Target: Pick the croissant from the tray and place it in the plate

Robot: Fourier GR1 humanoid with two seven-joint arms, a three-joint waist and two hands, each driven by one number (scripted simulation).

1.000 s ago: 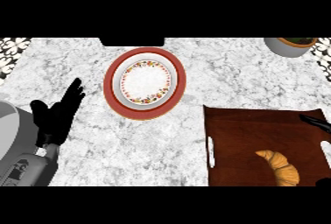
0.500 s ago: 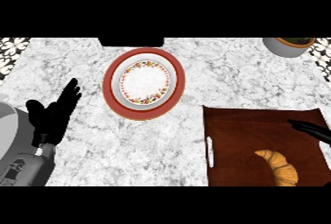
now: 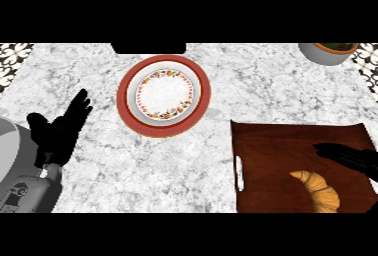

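Reaching in from the right edge, the robot's black right hand hovers with straight, open fingers over the dark brown wooden tray. The golden curved croissant lies on this tray just below the fingers, its long axis running toward the lower edge. The left hand rests open on the left side of the worktop, well apart.

Left hand at the view's left edge, fingers straight, thumb spread, grey forearm below. Right hand entering from the right edge, fingers extended leftward.
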